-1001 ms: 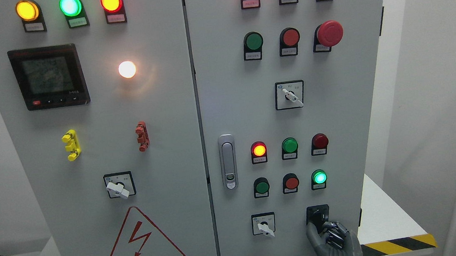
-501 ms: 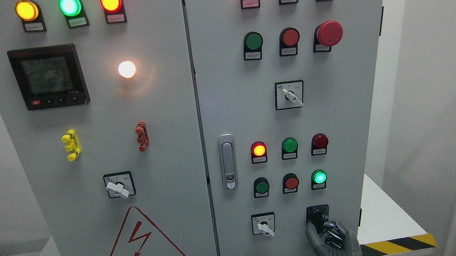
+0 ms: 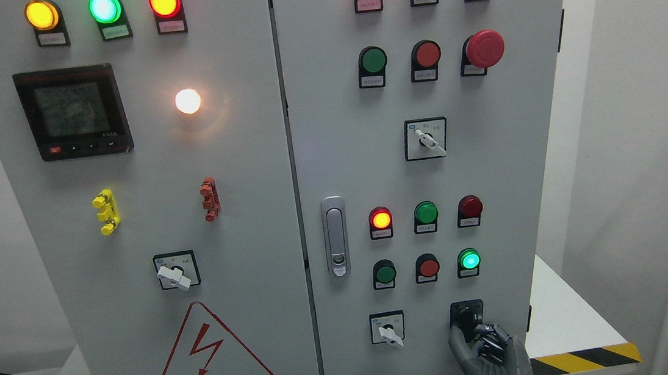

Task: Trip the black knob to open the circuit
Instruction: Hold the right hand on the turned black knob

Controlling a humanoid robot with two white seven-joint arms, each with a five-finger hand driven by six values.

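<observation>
The right robot hand (image 3: 486, 350), grey-gloved with metal fingers, comes up at the lower right corner of the grey steel cabinet door (image 3: 490, 154). Its fingers (image 3: 491, 339) are curled against the small black rotary knob (image 3: 467, 318) on a square black plate, just right of the white-handled selector switch (image 3: 388, 330). Judgement: knob is rigid, stiff-detented, small; pinch across its raised bar and twist. Left hand not visible.
</observation>
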